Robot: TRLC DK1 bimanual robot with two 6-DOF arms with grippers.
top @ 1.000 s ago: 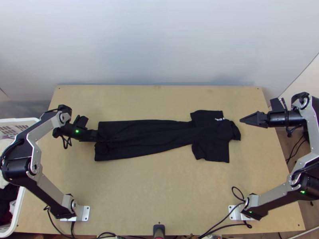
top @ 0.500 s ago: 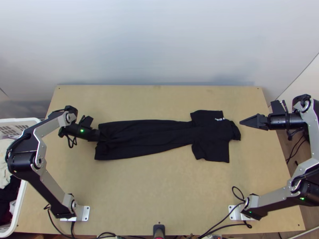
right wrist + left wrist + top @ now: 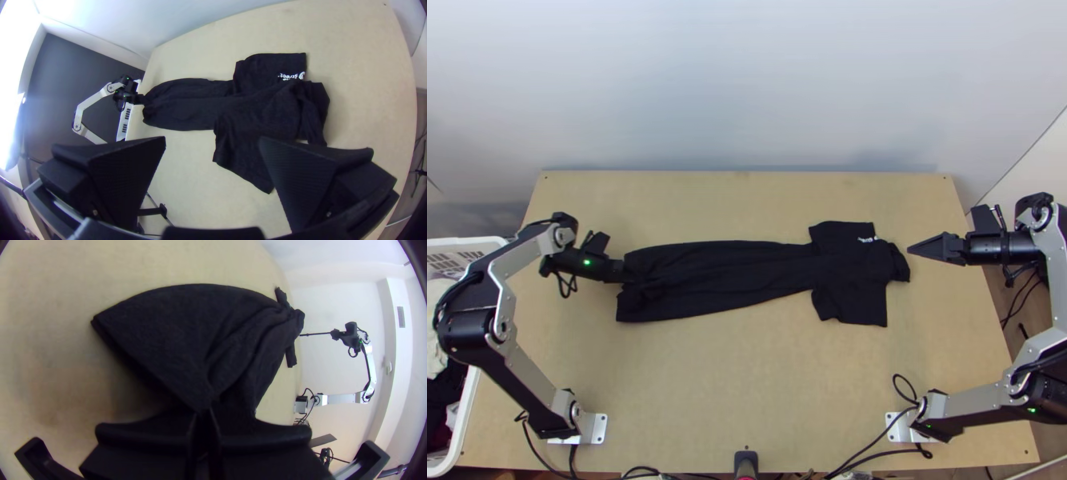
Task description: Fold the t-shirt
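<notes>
The black t-shirt (image 3: pixel 739 274) lies lengthwise across the table, its body narrowed and creased, with the hem at the left and the sleeves and collar at the right. My left gripper (image 3: pixel 621 270) is at the hem; in the left wrist view its fingers are shut on the middle of the hem edge, and creases fan out from the left gripper (image 3: pixel 204 413) over the cloth (image 3: pixel 178 329). Off the collar end, above the table's right side, is my right gripper (image 3: pixel 911 247). The right wrist view shows the right gripper (image 3: pixel 212 142) with its fingers wide apart and nothing between them; the shirt (image 3: pixel 262 111) lies beyond.
A white laundry basket (image 3: pixel 463 432) holding clothes stands at the table's left edge. Black cables (image 3: pixel 875 438) run along the near edge, beside a small dark post (image 3: pixel 745 462). Bare wood (image 3: pixel 747 376) shows between the shirt and the near edge.
My left gripper shifted slightly to the right, then back a little to the left, with the hem stirring slightly. The right arm has barely moved, and the sleeve end lies as before.
</notes>
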